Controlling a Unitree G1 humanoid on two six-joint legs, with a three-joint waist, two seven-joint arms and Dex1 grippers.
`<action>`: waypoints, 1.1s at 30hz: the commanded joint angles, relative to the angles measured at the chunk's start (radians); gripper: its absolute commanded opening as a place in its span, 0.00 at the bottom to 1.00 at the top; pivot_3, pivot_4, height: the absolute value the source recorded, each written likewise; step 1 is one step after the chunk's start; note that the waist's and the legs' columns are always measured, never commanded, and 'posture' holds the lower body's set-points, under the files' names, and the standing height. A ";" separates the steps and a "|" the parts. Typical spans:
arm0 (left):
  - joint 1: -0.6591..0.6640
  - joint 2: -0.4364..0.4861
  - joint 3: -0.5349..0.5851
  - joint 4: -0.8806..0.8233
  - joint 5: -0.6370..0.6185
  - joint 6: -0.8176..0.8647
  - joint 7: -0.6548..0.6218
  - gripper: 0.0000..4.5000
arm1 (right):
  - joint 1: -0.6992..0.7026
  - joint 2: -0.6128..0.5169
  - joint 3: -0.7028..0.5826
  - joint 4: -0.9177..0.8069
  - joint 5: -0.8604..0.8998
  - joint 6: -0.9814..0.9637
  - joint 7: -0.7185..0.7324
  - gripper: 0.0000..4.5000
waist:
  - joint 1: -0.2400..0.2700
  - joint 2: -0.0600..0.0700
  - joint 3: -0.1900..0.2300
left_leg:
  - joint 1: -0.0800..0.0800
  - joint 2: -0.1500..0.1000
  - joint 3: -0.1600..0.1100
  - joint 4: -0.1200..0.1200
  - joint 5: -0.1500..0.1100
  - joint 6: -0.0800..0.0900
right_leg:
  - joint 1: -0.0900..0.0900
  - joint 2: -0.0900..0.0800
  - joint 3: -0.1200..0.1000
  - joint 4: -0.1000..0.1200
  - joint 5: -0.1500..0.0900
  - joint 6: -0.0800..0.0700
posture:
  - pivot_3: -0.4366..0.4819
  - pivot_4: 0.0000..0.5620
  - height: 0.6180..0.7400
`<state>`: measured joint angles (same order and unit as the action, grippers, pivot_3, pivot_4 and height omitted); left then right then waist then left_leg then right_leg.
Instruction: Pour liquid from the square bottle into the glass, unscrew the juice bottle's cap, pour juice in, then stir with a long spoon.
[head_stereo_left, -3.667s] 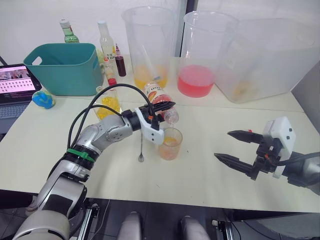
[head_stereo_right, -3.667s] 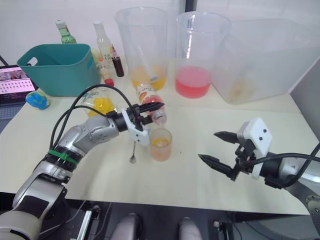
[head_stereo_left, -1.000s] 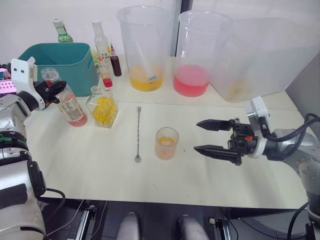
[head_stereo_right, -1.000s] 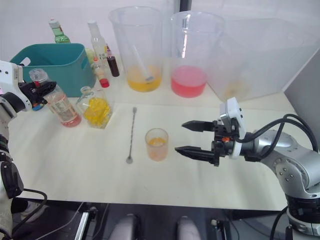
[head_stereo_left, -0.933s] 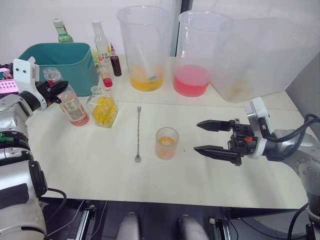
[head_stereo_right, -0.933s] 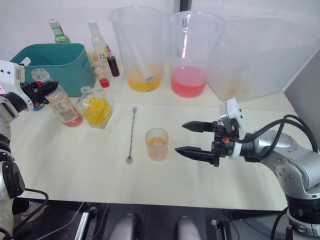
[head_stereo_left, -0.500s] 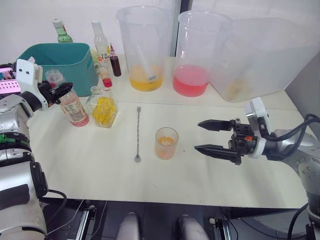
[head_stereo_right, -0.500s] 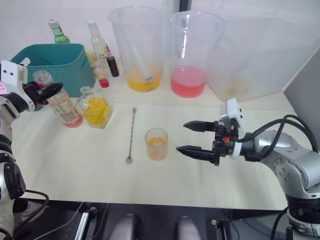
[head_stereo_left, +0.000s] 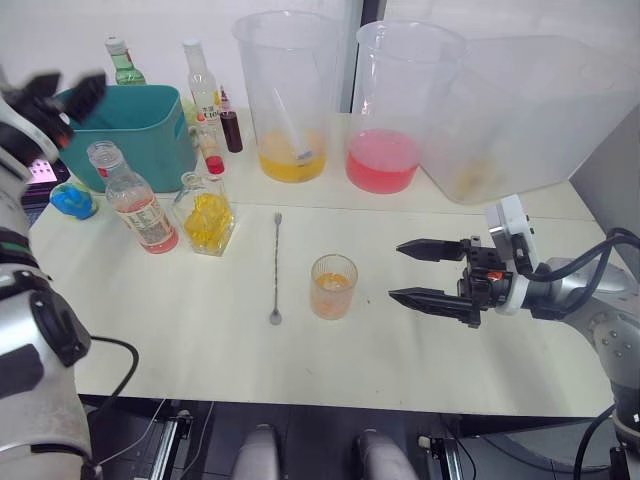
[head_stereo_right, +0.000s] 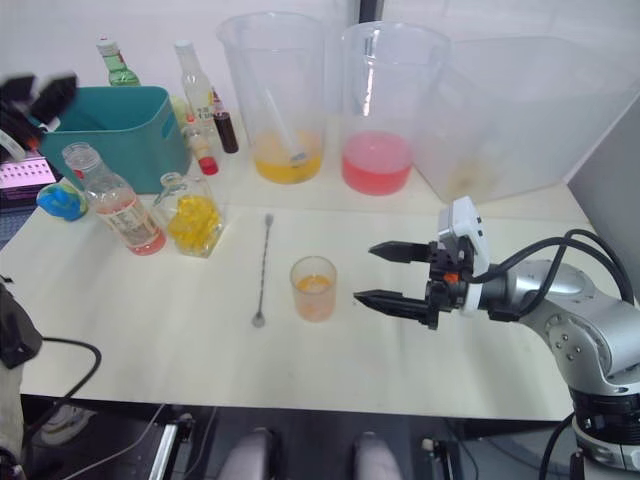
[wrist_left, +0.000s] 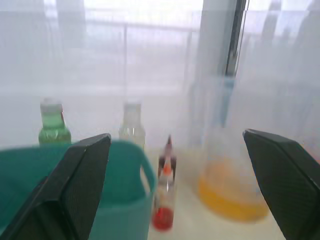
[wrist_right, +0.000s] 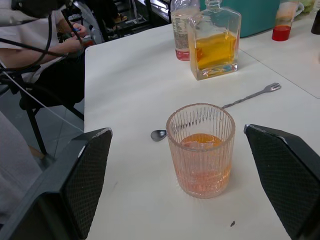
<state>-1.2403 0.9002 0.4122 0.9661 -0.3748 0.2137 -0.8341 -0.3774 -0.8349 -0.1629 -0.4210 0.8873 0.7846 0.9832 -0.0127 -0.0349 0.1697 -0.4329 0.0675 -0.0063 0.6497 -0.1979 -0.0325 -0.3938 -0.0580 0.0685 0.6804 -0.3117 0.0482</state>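
- My right pincer (head_stereo_left: 412, 271) is wide open beside the glass (head_stereo_left: 333, 286).
- I should take the long spoon (head_stereo_left: 276, 262) by its middle, then stir gently.

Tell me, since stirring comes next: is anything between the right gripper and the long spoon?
Yes. The glass stands between the open right gripper and the long spoon, which lies flat on the table just beyond it.
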 joint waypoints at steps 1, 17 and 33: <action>-0.078 0.032 0.022 -0.103 -0.056 0.068 -0.007 1.00 | -0.023 0.001 -0.015 -0.007 0.015 -0.014 0.012 1.00 | -0.001 0.000 0.000 | 0.000 0.000 0.000 0.000 0.000 0.000 | 0.000 0.000 0.000 0.000 0.000 0.000 | 0.48 0.27 0.90; 0.430 0.018 0.017 -1.056 -0.257 0.483 0.007 1.00 | -0.089 -0.021 -0.003 0.089 0.032 0.021 0.111 1.00 | -0.004 0.002 0.000 | 0.004 0.000 0.000 0.000 0.001 -0.001 | 0.003 0.000 0.002 -0.002 0.000 0.000 | 0.48 0.27 0.90; 1.170 -0.232 0.118 -1.420 -0.285 0.419 0.171 1.00 | 0.007 -0.056 -0.037 0.108 -0.039 0.042 0.053 1.00 | 0.004 0.002 0.000 | 0.008 0.000 0.002 -0.003 0.000 -0.001 | 0.006 -0.001 0.003 -0.006 0.000 0.000 | 0.48 0.27 0.90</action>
<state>-0.0733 0.6866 0.5273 -0.4350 -0.6924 0.6802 -0.7144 -0.3764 -0.8759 -0.1653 -0.2872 0.8557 0.8324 1.0537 -0.0084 -0.0330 0.1697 -0.4255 0.0673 -0.0044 0.6469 -0.1975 -0.0332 -0.3883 -0.0592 0.0711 0.6739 -0.3121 0.0479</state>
